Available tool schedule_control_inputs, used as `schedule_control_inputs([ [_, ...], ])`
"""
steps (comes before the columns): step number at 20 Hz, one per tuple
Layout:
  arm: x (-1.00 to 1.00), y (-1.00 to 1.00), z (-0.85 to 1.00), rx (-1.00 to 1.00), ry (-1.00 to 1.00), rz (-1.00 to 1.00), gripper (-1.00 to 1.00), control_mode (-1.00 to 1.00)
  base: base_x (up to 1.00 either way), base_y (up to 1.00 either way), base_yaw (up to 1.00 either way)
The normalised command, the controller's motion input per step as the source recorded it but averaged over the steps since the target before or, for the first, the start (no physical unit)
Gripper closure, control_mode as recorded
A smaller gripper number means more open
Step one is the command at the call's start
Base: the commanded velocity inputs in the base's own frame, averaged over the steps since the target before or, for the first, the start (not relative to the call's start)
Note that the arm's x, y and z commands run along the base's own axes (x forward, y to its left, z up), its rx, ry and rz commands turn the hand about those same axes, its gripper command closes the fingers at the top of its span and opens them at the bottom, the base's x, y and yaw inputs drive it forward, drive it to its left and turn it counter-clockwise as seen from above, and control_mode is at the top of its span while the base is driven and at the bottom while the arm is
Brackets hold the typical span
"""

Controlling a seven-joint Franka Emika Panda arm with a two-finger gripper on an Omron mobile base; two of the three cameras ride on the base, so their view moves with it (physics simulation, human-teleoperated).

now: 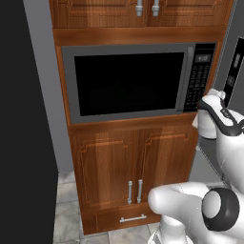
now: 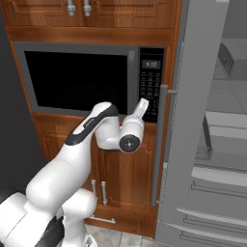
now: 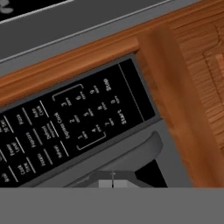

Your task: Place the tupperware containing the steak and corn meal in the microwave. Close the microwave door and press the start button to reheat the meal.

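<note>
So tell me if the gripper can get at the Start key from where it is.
Probably yes. The gripper hangs right before the keypad, the Start key lies in plain sight of the hand view, and nothing stands between them.

Warm brown wooden cabinets with silver bar handles, pale tiled floor below, grey fridge standing open alongside.

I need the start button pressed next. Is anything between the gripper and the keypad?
Nothing visible. The gripper sits just before the keypad, and the Start key shows unblocked.
</note>
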Motion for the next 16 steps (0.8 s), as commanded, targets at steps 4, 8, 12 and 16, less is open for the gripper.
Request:
schedule_control_inputs([
  [4, 0.21, 0.00, -0.03, 0.00, 0.00, 0.02, 1.00, -1.00, 0.00, 0.00, 0.00],
  [8, 0.27, 0.00, -0.08, 0.00, 0.00, 0.01, 1.00, -1.00, 0.00, 0.00, 0.00],
  [12, 0.30, -0.01, -0.02, 0.00, 0.00, 0.00, 1.00, -1.00, 0.00, 0.00, 0.00],
  [16, 0.06, -0.05, -0.14, 0.00, 0.00, 0.04, 1.00, -1.00, 0.00, 0.00, 0.00],
])
